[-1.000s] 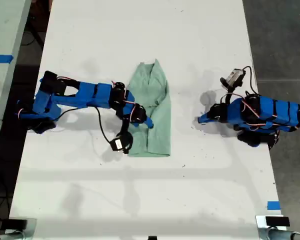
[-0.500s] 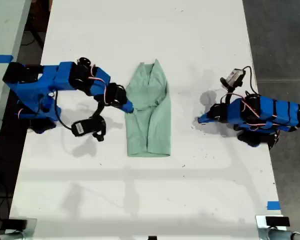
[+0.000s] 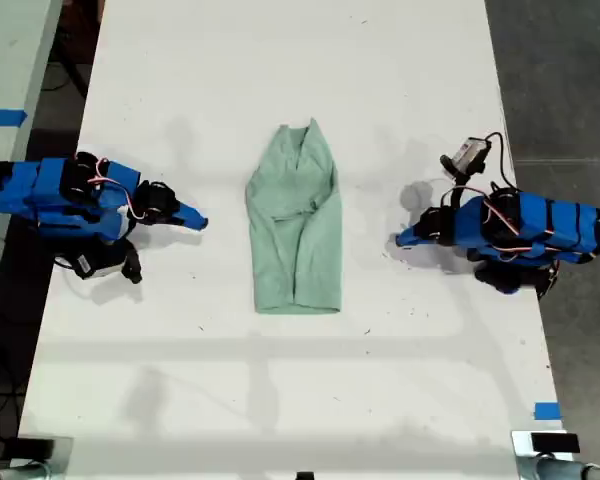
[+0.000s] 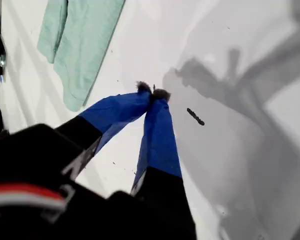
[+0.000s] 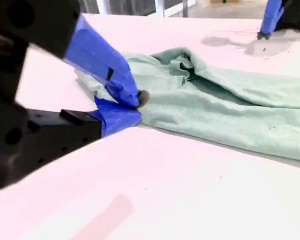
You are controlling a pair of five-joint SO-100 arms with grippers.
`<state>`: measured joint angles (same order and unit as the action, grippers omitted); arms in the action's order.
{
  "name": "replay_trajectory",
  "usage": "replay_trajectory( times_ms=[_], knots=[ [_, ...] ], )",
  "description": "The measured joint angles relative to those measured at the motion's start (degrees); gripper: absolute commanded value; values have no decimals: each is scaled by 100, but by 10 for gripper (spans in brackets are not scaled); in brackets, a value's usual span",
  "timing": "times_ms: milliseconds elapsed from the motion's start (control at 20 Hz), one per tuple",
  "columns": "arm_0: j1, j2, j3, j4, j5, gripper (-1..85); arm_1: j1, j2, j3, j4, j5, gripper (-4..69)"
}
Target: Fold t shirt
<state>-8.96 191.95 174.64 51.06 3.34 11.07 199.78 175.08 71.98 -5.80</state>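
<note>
My second gripper is seen w/ fingers pressed together, empty, tips low over the table. Just beyond the tips the t shirt is laid folded lengthwise. Further off, my first gripper is held w/ fingers pressed together, nothing gripped, shirt well apart.

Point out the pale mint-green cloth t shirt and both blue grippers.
Pale mint-green cloth t shirt (image 3: 298, 235): exterior view, middle of cloth.
My first gripper (image 4: 152, 93): first wrist view, where its fingers meet.
My second gripper (image 5: 135, 104): second wrist view, where its fingers meet.
</note>
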Motion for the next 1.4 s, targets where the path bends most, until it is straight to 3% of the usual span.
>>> replay_trajectory(
  times_ms=[150, 1400],
  knots=[
    [-88, 1090, 624, 404, 185, -2, 0, 0, 0, 0, 0, 11],
    [-149, 1380, 800, 545, 185, -2, 0, 0, 0, 0, 0, 11]
  ],
)
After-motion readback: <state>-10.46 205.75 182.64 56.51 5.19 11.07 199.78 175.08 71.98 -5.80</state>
